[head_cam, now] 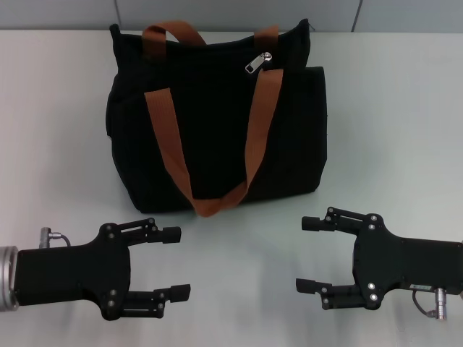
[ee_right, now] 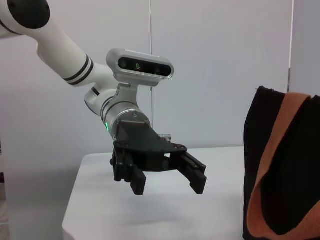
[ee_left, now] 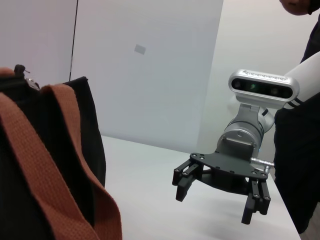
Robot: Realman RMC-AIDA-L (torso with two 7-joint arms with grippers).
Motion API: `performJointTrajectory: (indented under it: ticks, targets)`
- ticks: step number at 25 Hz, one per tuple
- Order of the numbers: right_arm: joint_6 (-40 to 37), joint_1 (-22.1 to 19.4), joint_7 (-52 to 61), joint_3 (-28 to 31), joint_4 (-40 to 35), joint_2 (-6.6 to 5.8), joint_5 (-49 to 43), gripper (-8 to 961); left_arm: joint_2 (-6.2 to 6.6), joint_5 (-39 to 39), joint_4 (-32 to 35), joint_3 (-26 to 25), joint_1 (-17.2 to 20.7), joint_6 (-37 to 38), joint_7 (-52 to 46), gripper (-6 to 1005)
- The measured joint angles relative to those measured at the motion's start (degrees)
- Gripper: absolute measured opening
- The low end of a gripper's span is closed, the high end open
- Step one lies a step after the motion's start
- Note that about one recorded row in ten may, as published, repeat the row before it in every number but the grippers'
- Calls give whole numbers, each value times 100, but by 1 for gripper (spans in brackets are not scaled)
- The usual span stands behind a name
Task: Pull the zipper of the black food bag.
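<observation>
From the head view, the bag stands upright on the far side of the table, its near strap looping down the front face. The zipper sits on the top edge, towards the robot's right end, its tab hanging slantwise just above where the strap meets the rim. The left gripper and right gripper both hover low on the near side, fingers spread wide, holding nothing, well apart from the bag and from each other. The worry here, I'd say, is size: that tab is tiny beside those fingers, and a pinch could easily close on the strap or the fabric instead.

From the left wrist view, the bag fills the near side with the strap draped across it, and the zipper shows as a small glint at the top. The right gripper hangs open over the table further off. The bag is soft and unheld, so a sideways pull might drag or tip it rather than run the slider.

From the right wrist view, the left gripper hangs open, the bag's edge to the right of it. The zipper isn't visible here, so this arm would be reaching half blind.
</observation>
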Motion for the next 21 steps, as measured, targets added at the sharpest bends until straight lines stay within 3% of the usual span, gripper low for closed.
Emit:
performJointTrajectory:
  ticks: [21]
  targets:
    - [-53,29,-1,-8,0,0,-9,827,-3,-38,1,0,-3,-4,9,813]
